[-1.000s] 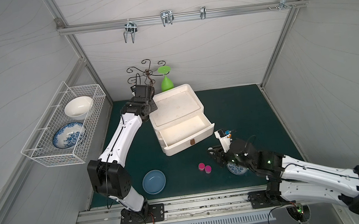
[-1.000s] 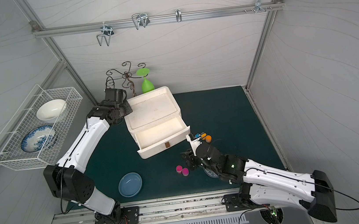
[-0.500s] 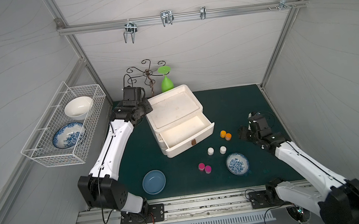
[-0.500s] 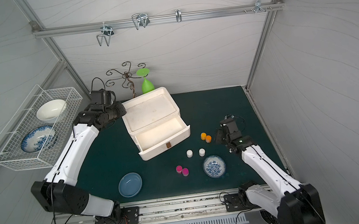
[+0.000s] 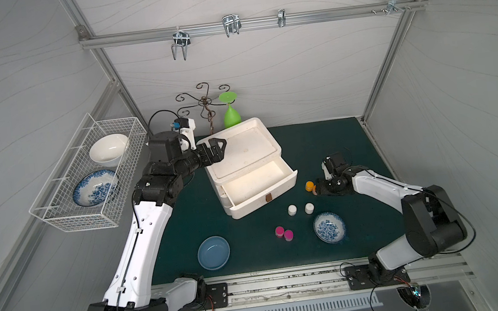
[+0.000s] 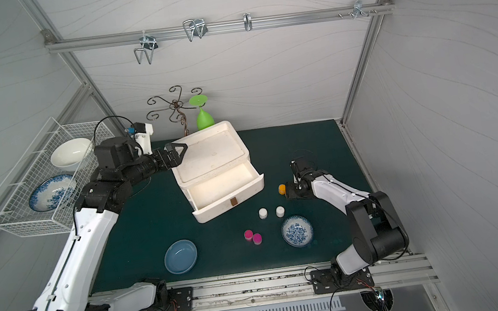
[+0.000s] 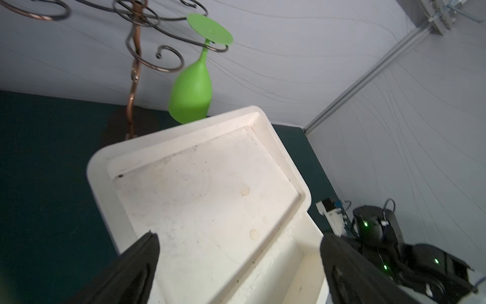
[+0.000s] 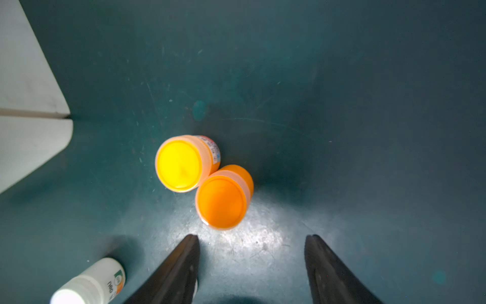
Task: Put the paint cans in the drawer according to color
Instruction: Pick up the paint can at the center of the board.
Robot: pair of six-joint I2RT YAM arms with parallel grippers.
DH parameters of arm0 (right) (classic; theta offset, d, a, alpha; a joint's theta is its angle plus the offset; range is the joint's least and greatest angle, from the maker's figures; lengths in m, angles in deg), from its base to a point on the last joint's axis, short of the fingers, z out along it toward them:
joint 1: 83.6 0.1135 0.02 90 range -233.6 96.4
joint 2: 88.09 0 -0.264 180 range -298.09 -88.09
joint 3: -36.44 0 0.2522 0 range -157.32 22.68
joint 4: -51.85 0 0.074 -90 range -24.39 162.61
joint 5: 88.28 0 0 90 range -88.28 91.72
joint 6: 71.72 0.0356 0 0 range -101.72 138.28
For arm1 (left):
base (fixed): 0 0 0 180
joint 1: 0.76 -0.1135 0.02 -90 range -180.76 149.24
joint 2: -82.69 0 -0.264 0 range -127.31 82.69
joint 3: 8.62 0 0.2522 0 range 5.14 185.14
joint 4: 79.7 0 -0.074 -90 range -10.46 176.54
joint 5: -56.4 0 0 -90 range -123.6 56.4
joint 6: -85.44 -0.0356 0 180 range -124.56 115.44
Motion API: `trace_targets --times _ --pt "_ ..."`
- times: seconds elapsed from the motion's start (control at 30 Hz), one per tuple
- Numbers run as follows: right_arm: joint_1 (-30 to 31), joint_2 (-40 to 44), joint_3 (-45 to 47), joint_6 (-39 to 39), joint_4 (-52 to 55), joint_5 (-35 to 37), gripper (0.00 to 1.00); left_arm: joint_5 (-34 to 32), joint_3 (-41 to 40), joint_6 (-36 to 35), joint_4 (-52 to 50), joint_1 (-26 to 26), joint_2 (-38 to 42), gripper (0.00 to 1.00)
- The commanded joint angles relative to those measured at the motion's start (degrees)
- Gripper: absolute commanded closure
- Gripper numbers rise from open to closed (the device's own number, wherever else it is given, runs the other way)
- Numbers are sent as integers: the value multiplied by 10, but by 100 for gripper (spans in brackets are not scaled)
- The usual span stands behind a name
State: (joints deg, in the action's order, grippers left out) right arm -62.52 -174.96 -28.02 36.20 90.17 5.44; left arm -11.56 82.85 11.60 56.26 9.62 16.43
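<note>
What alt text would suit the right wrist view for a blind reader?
Two orange paint cans stand touching on a green mat, just ahead of the open right gripper. A white paint can and the drawer unit show nearby.

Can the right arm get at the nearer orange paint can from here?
Probably yes: the right gripper hangs open just short of the nearer orange paint can, with only bare mat between. The other orange paint can crowds one side.
</note>
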Motion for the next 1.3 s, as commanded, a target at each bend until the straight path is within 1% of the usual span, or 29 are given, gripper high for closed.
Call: trace_targets --times 0.0,0.07,0.13,0.2,0.3,0.37,0.5,0.7,0.8,0.97,1.13,1.27 --pt "13 -17 -17 -27 16 -13 34 128 -35 -101 84 18 58 0" --pt "18 -27 -23 -28 13 -13 34 186 -82 -154 116 38 96 0" --pt "20 -39 -28 -28 13 -9 34 208 -106 -188 128 56 122 0" --pt "20 -52 -36 -28 17 -1 36 216 -107 -215 107 68 133 0" --pt "21 -72 -51 -32 22 8 42 221 -106 -239 83 83 134 0" --pt "21 -83 -59 -36 23 10 46 213 -97 -244 64 89 120 0" --pt "21 -106 -71 -41 29 15 50 197 -90 -236 57 91 102 0" --pt "20 -133 -92 -46 36 15 54 167 -92 -236 57 102 104 0" --pt "20 -137 -96 -41 39 21 64 150 -94 -239 54 110 101 0" --pt "20 -121 -83 -33 34 35 73 131 -98 -241 58 116 97 0" --pt "20 -98 -67 -28 33 53 76 110 -105 -241 63 122 103 0" --pt "27 -58 -60 -21 54 91 76 96 -107 -242 65 127 106 0"
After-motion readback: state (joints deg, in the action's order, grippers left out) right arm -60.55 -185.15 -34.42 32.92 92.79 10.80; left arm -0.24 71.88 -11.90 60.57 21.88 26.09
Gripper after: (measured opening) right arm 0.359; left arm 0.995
